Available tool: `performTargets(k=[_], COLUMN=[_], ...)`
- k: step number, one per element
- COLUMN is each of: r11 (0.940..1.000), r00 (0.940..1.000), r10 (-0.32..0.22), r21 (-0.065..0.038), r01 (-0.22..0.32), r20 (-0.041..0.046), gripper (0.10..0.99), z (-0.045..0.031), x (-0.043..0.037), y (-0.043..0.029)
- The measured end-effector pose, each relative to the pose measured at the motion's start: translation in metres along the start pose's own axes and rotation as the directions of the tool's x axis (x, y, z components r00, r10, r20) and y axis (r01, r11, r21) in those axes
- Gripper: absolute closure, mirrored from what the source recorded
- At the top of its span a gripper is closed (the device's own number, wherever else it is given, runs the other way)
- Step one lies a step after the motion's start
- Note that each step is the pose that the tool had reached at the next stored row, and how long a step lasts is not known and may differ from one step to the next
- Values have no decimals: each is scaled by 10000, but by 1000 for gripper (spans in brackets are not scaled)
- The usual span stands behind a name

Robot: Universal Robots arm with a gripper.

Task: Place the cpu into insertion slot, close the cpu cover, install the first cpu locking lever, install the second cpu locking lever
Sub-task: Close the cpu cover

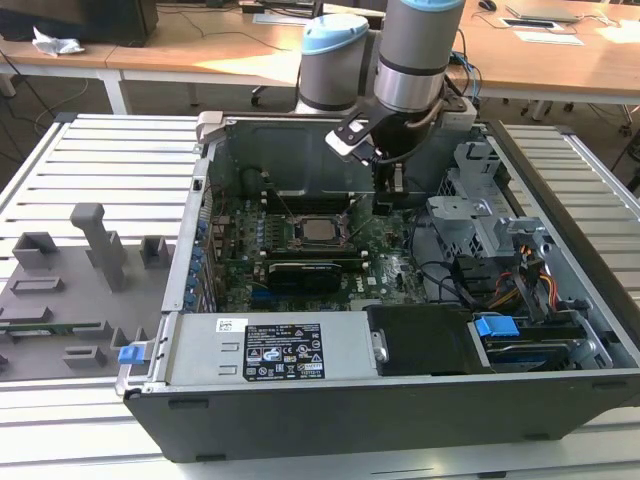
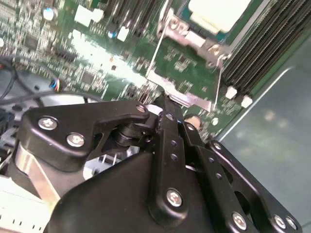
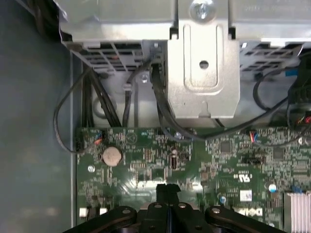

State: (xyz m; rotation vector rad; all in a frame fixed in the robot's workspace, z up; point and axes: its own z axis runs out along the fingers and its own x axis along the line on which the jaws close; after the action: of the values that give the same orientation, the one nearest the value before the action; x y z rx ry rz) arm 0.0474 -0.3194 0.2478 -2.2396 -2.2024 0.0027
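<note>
Exterior view first: the open computer case (image 1: 330, 410) lies on a slatted surface (image 1: 110, 150), with a grey holder tray (image 1: 60, 300) off to the exterior view's left. The arm reaches down into the case. The cpu (image 1: 318, 229) is sitting silver face up in the insertion slot (image 1: 297, 240) on the green board (image 1: 392, 265). The gripper (image 1: 385, 203) hangs just off the slot on the exterior view's right, close over the board.

Second wrist view: the fingers (image 2: 170, 126) are pressed together, and I can't see anything pinched between them. Right past the tips is a thin silver frame with a big window, which looks like the cpu cover (image 2: 187, 101). Green board shows through the window, so it isn't down over the chip. The cpu (image 2: 218, 12) is the pale square beyond it.

First wrist view: the gripper (image 3: 167, 187) has its tips closed just above the board (image 3: 233, 160). There's a coin battery (image 3: 112, 155) nearby, and a metal drive cage (image 3: 204, 73) and black cables (image 3: 60, 121) further back.
</note>
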Motion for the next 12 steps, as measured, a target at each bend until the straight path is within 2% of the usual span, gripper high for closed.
performTargets(k=[2,3,4,5,12], r11=[9995,9986,9978,9958,9955], r00=[10000,10000,10000,10000,10000], r10=[-3,-2,-1,-3,-3], r21=[310,526,665,917,950], r01=[3,2,1,2,2], r20=[5,9,10,15,13], gripper=[980,980,980,980,980], z=[2,3,4,5,6], x=[0,0,0,0,0], y=[8,11,13,17,7])
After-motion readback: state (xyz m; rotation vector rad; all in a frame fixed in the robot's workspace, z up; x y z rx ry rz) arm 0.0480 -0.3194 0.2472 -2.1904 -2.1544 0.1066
